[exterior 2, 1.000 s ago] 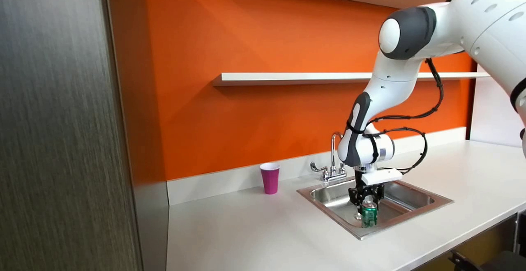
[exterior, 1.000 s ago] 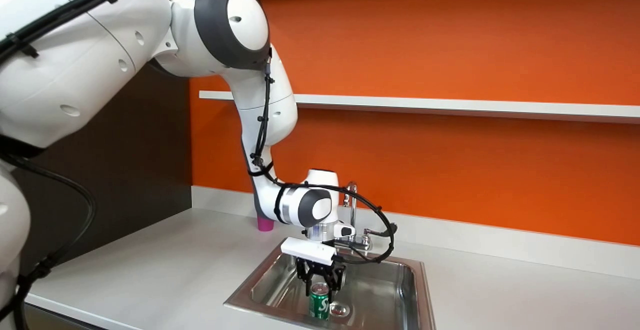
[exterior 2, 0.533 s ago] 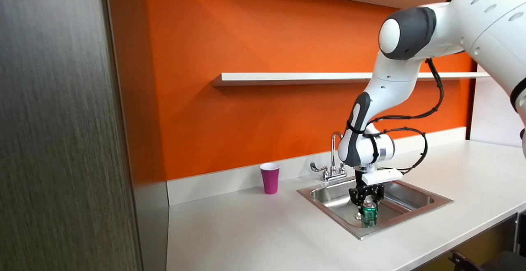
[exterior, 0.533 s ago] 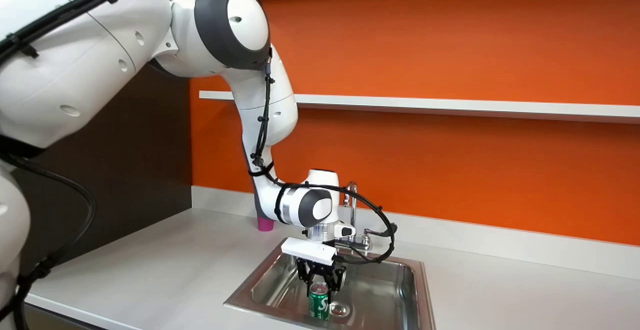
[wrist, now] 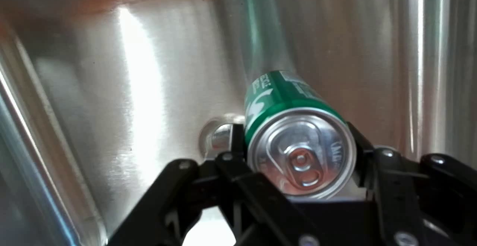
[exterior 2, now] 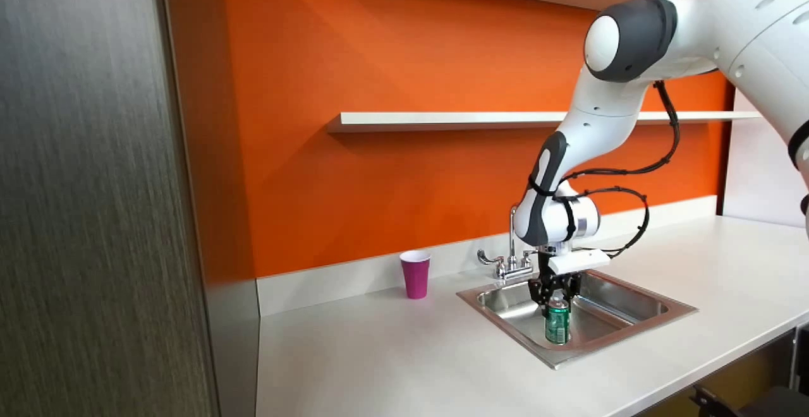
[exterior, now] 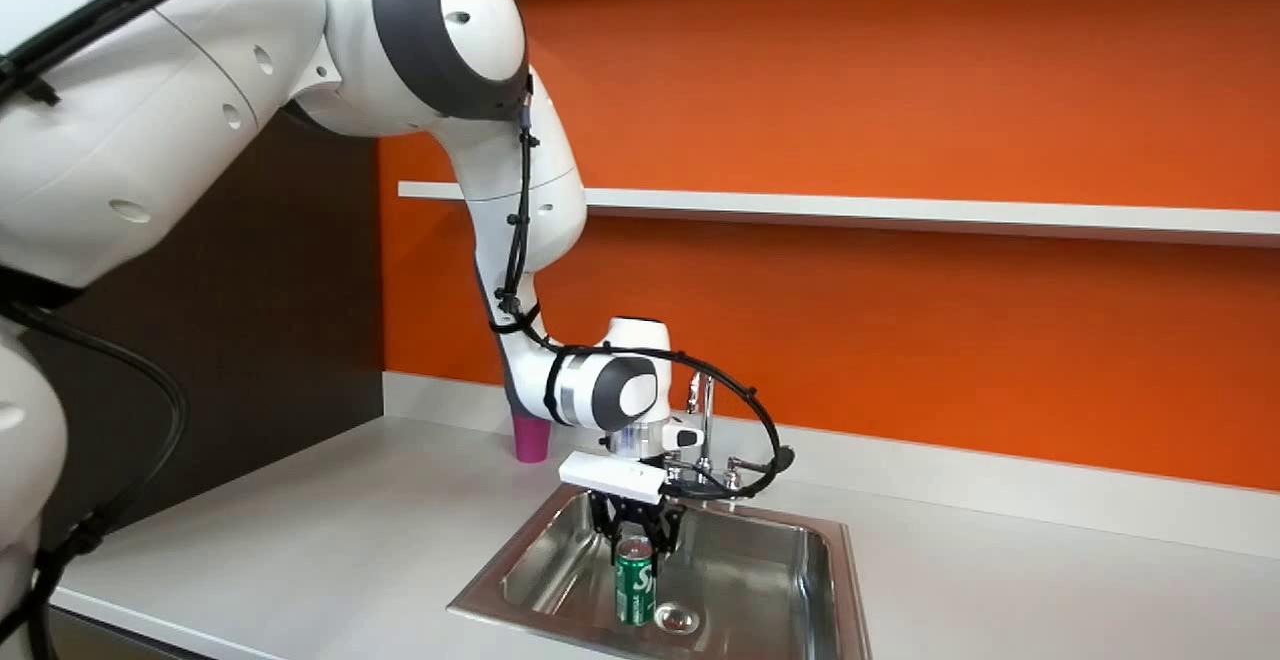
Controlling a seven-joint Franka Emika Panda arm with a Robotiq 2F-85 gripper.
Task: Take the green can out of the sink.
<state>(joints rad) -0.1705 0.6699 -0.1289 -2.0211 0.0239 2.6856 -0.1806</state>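
Observation:
The green can (exterior: 636,590) stands upright between my fingers in both exterior views, and its green side also shows (exterior 2: 557,326). My gripper (exterior: 635,558) is shut on the can near its top, one finger on each side. The wrist view shows the can's silvery lid (wrist: 302,153) between the black fingers, a little tilted in the picture. The can is held slightly above the floor of the steel sink (exterior: 745,590), still inside the basin and below the rim (exterior 2: 676,311). The drain shows beside the can in the wrist view.
A chrome faucet (exterior 2: 512,246) with lever handles stands behind the sink, close to the arm. A pink cup (exterior 2: 416,278) stands on the white countertop (exterior 2: 354,354) near the back wall. A white shelf (exterior: 900,208) runs along the orange wall above.
My gripper and arm have moved up a little, and the green can has risen with them. It has also shifted slightly toward the faucet side.

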